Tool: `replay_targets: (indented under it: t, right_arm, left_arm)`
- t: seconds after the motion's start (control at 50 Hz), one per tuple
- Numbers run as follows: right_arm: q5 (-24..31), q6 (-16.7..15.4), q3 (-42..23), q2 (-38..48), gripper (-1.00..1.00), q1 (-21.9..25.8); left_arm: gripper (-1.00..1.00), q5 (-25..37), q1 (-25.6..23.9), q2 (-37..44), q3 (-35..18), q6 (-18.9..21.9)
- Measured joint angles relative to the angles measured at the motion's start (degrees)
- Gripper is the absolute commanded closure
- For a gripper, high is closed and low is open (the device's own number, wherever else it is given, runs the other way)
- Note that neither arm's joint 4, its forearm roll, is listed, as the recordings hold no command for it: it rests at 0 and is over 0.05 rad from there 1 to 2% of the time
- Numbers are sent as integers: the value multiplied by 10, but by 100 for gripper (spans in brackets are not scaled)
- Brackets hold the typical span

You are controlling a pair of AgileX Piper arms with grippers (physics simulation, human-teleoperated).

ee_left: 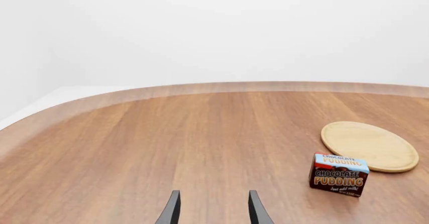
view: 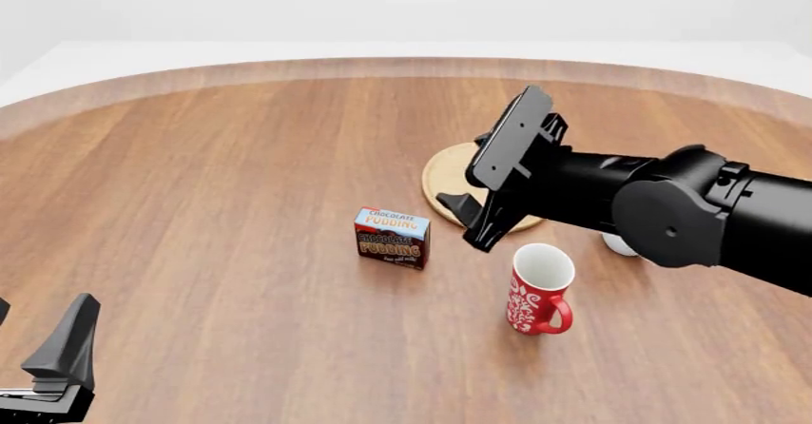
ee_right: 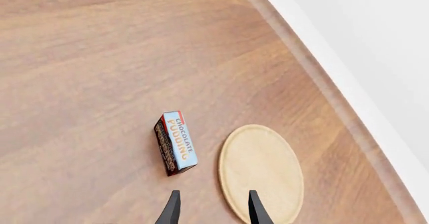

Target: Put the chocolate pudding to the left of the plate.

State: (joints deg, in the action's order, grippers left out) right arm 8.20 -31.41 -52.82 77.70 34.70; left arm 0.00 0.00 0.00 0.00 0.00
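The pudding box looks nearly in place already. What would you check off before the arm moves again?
1. Pudding left of plate: ok, front view shows it left and nearer.
2. Pudding upright: ok.
3. Pudding clear of the plate: ok, gap visible in right wrist view.
4. Right gripper empty: ok, fingers apart, nothing between.
5. Left gripper out of the way: ok, far from both.
6. Red mug safe from right arm: cannot tell.

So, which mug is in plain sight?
The red mug, right of the pudding; the white mug is mostly hidden behind the right arm.
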Motion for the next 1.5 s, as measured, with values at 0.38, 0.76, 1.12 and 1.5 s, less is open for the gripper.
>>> replay_targets:
  t: [0.38, 0.76, 1.12, 1.5]
  right_arm:
    - [-29, 4, -6, 64, -100, 13]
    - [-56, 13, -17, 118, -100, 16]
    - [-73, 16, -35, 168, -100, 4]
    - [-105, 32, -69, 260, -100, -3]
  left_arm:
    - [-100, 0, 0, 0, 0, 0]
    - [-100, 0, 0, 0, 0, 0]
    - [-100, 0, 0, 0, 0, 0]
    - [-100, 0, 0, 0, 0, 0]
